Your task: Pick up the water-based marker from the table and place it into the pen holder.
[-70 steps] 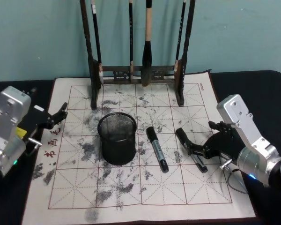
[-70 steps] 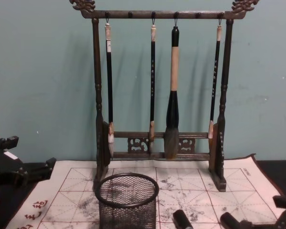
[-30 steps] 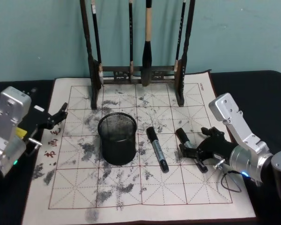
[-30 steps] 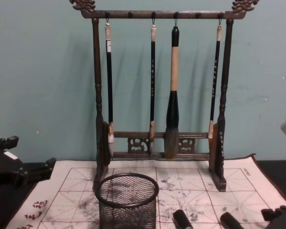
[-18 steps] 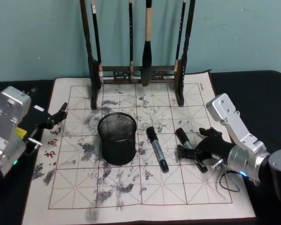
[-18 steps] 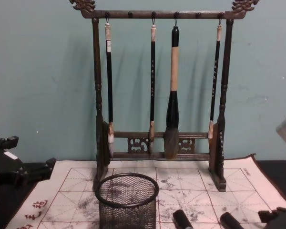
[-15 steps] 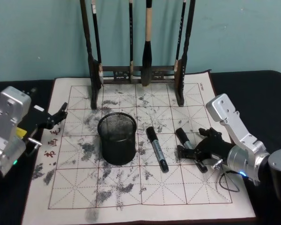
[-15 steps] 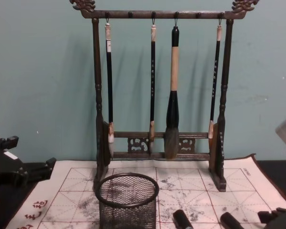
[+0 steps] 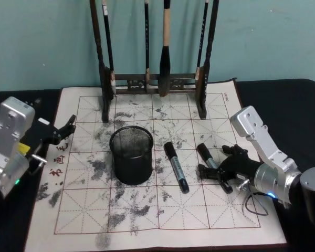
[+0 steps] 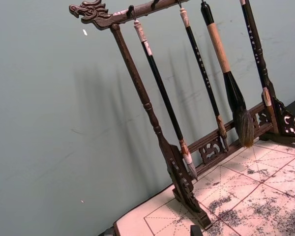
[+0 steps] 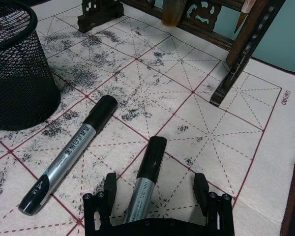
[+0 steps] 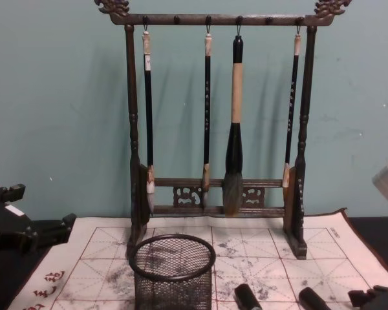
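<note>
The right gripper (image 11: 155,183) is wide open and holds nothing. The marker (image 11: 146,169) lies between its fingers. The pen holder (image 11: 17,73) stands to its left, past another marker (image 11: 71,152). The left gripper (image 9: 64,130) sits open, far away

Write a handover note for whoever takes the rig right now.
Right gripper: open, low over the mat, fingers either side of the right-hand marker, not yet closed on it.
Left gripper: open, parked at the mat's left edge.
Pen holder: upright on the mat, left of both markers; the second marker lies beside it.
Done: approach. Left: grasp, lift, drop into the holder.
</note>
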